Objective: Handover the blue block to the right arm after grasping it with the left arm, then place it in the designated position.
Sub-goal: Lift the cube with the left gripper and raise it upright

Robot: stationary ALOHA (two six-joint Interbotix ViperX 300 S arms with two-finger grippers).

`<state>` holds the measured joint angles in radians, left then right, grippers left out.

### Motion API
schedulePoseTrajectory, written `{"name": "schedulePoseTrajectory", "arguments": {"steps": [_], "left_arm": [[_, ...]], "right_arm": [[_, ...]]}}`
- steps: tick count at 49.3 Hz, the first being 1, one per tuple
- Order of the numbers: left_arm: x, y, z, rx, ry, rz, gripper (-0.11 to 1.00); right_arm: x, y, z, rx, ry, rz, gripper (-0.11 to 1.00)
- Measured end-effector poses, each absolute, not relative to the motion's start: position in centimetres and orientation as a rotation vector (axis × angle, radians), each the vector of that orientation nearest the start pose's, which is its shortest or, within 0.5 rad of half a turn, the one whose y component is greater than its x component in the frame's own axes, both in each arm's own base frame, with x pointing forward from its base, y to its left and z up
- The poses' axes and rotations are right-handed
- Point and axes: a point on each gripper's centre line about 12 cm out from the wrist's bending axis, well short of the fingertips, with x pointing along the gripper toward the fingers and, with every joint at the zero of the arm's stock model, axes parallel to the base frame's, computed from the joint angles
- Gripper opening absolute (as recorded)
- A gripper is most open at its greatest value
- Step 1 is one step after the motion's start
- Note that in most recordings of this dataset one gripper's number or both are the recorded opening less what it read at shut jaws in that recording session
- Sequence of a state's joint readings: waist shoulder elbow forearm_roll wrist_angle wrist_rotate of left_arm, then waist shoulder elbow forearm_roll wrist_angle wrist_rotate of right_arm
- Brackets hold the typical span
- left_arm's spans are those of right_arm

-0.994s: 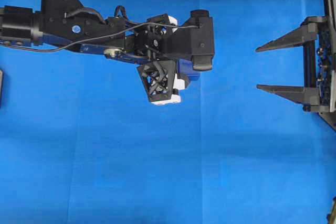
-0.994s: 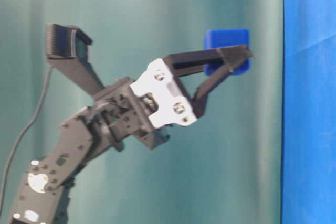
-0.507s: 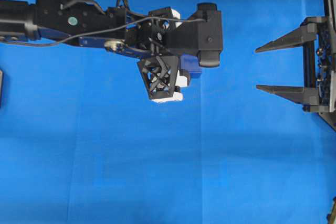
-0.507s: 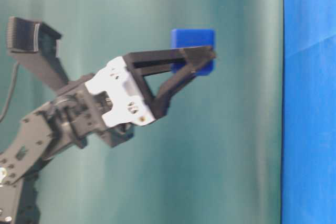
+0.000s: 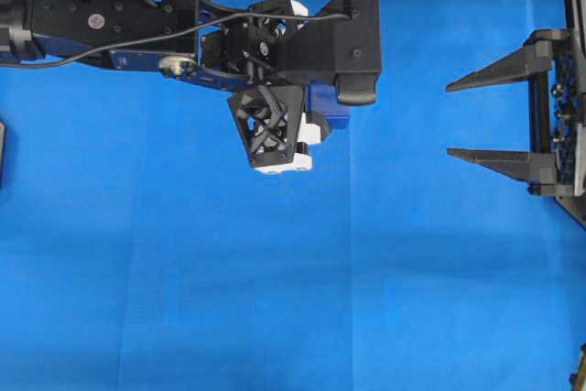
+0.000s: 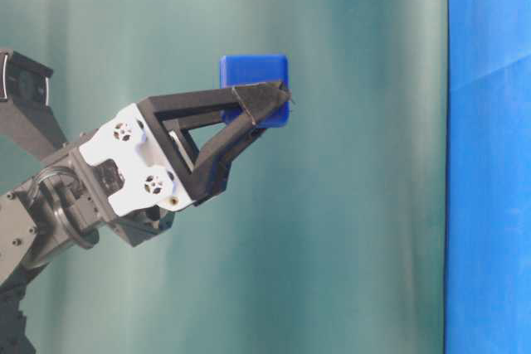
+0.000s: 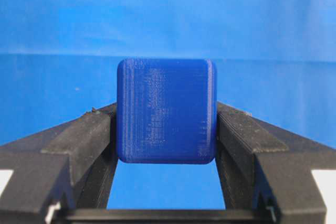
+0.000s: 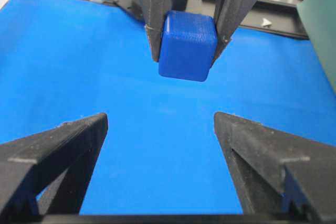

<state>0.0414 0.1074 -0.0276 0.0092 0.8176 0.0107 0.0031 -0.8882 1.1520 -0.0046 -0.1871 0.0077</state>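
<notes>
blue block [image 7: 166,111] clamped between left gripper [image 6: 264,104] fingertips, held aloft, centre frame.
right gripper [image 5: 461,120] at right edge, spread wide, holding nothing, well apart from block.

My left arm [image 5: 137,20] is black and boxy, dotted with small screws, with a thin black cable looping along its top and a round silver fitting underneath. A small round sticker sits on one link; I can't read it. My left gripper [image 6: 278,105] has two long tapered black fingers on open triangular frames, and white end pieces with screw heads. My right gripper [image 5: 450,120] is all black, with the same tapered fingers on a dark rail.
</notes>
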Motion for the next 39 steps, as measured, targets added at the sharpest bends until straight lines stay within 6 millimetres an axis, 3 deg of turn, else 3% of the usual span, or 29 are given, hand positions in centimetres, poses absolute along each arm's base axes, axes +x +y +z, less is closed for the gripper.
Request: {"name": "schedulePoseTrajectory", "arguments": {"steps": [39], "left_arm": [[46.43, 1.22, 30.28, 0.008, 0.895, 0.022, 0.46]], "right_arm": [[21.24, 0.08, 27.57, 0.003, 0.077, 0.004, 0.93]]}}
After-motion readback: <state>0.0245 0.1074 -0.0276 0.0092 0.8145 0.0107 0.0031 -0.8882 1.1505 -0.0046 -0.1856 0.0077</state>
